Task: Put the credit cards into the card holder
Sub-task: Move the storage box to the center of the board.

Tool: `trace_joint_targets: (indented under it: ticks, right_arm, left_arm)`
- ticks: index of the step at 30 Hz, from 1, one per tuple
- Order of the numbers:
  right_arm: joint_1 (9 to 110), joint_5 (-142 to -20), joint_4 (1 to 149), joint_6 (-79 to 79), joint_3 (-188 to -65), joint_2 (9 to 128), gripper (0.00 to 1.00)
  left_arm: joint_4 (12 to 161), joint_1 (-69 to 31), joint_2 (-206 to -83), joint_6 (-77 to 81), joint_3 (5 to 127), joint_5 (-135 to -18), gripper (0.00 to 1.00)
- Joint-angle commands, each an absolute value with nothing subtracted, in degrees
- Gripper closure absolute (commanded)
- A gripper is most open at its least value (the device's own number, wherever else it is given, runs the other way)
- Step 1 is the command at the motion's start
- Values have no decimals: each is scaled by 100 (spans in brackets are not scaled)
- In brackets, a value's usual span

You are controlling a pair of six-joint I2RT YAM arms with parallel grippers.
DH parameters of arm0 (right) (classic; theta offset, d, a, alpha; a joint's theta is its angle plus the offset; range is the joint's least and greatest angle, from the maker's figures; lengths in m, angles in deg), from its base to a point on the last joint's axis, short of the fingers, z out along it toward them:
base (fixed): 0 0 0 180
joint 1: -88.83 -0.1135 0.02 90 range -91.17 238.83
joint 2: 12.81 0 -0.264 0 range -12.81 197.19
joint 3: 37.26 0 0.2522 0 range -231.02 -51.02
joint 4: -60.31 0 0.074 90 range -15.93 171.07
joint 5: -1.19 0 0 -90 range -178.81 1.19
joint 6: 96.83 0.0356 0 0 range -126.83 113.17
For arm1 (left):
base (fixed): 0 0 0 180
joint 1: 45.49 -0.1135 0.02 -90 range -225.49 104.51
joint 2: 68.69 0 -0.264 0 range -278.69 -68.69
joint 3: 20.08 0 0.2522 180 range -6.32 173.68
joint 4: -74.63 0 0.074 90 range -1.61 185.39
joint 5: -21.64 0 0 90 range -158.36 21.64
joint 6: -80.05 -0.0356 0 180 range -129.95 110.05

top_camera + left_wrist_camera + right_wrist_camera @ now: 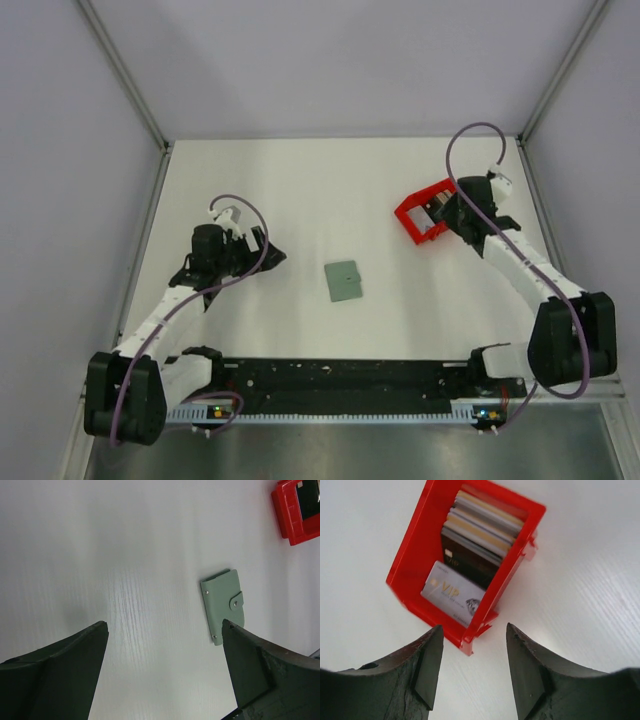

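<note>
The card holder (344, 281) lies flat and folded shut at the table's middle, a grey-green square with a snap tab (225, 602). The credit cards (477, 535) stand packed on edge inside a red bin (415, 565), tan, grey and dark, with a whitish VIP card (452, 592) at the front. My right gripper (474, 627) hovers over the bin's near corner (445, 215), open, nothing held; that corner shows in the gap between the fingers. To the left of the card holder, my left gripper (164, 625) stands wide open and apart from it (262, 252).
The red bin (425, 210) sits at the right rear of the white table and also shows in the left wrist view's top right corner (297, 510). Grey walls with metal rails enclose the table on three sides.
</note>
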State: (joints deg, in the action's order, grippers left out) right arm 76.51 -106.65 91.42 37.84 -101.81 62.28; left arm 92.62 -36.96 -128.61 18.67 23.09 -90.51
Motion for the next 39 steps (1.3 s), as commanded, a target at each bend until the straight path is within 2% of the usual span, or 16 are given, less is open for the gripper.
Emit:
trace_joint_targets:
  ticks: [1,10,12,15,17,26,39]
  right_arm:
    - [7969,-10490,9218,3185,-10761,6707,47]
    - [8145,-10296,9165,3061,-11044,7701,49]
    - [8145,-10270,9069,3088,-10947,7701,55]
    - [8145,-10208,8998,3097,-10824,7675,57]
    - [8153,-10155,8998,3149,-10736,7614,64]
    - [8145,-9980,8734,3378,-10016,7078,69]
    - [7838,-9882,8638,4054,-9242,6137,82]
  left_arm:
    - [9059,-3635,-12810,1765,2427,-9174,2]
    - [9322,-3618,-12679,1703,2524,-9086,2]
    - [9366,-3618,-12687,1686,2541,-9069,2]
    - [9375,-3609,-12705,1703,2559,-9042,2]
    - [9375,-3609,-12740,1712,2585,-9025,2]
    - [9261,-3583,-12933,1791,2577,-9051,2]
    - [8980,-3425,-13065,1923,2462,-9051,2]
